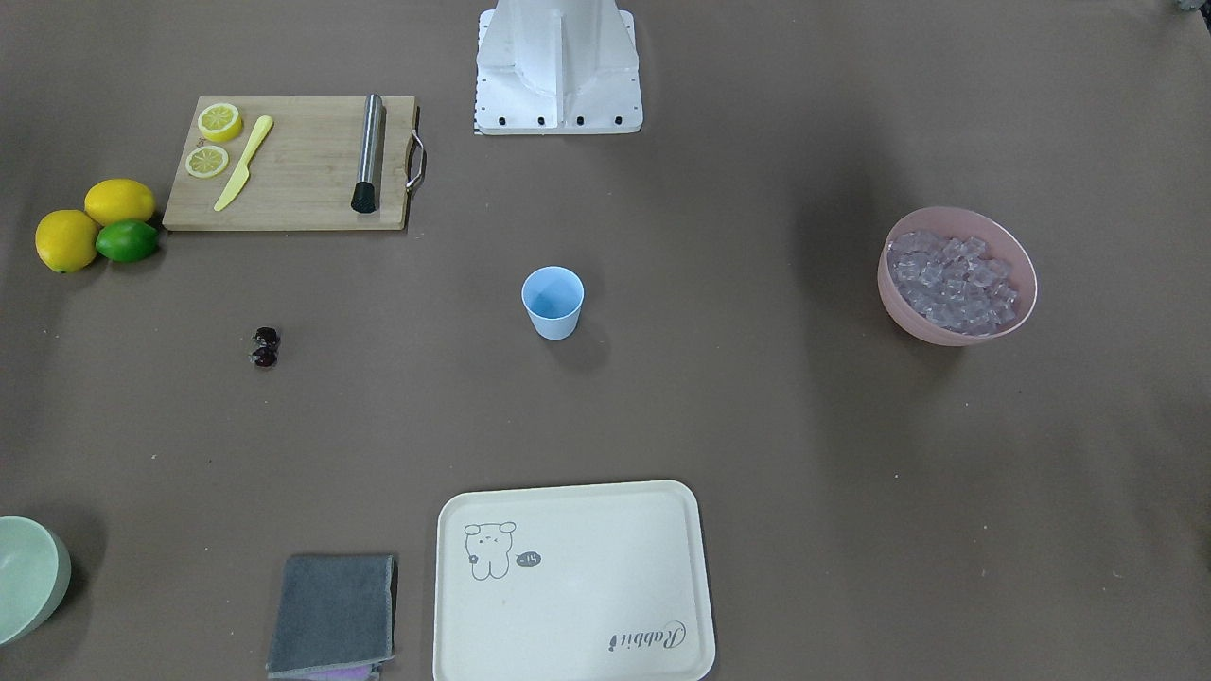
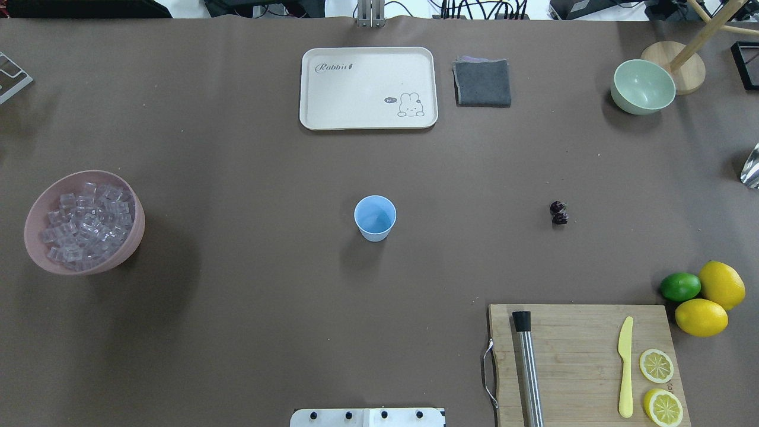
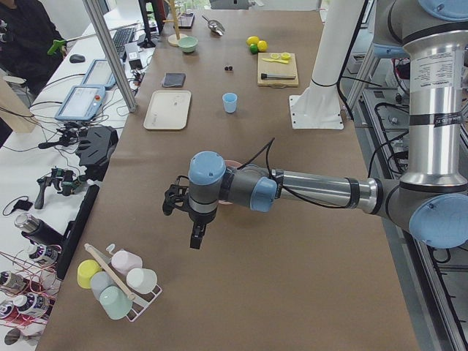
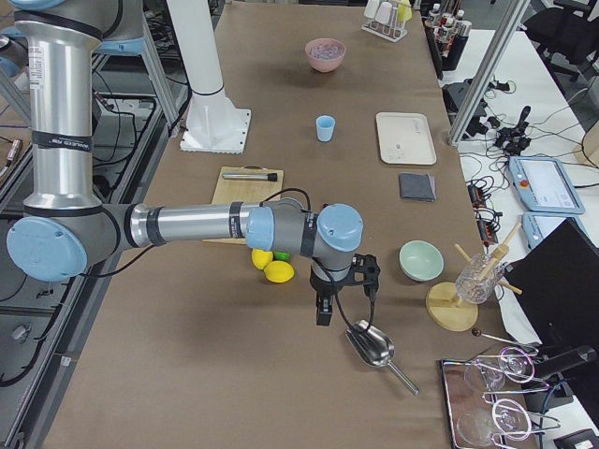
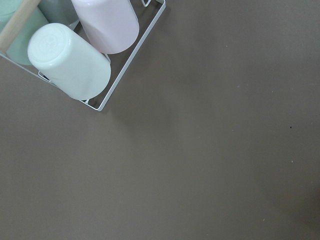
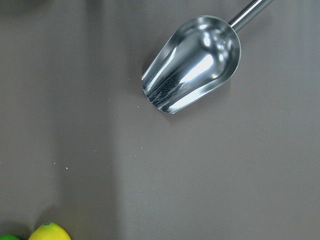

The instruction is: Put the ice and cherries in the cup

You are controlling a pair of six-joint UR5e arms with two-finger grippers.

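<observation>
The light blue cup (image 2: 375,217) stands upright in the middle of the table, also seen from the front (image 1: 552,301). The ice (image 2: 86,222) fills a pink bowl (image 2: 35,255) at the table's left end. The cherries (image 2: 558,213) lie as a dark pair on the bare table to the cup's right. My left gripper (image 3: 184,221) hangs past the pink bowl, near a rack of cups (image 3: 117,281). My right gripper (image 4: 346,295) hovers beside a metal scoop (image 4: 374,348) at the far right end. I cannot tell whether either gripper is open or shut.
A wooden cutting board (image 2: 581,362) at the near right carries a yellow knife (image 2: 625,367), lemon slices and a steel muddler (image 2: 528,367). Two lemons (image 2: 702,317) and a lime (image 2: 680,286) lie beside it. A cream tray (image 2: 367,112), grey cloth (image 2: 482,83) and green bowl (image 2: 643,87) line the far edge.
</observation>
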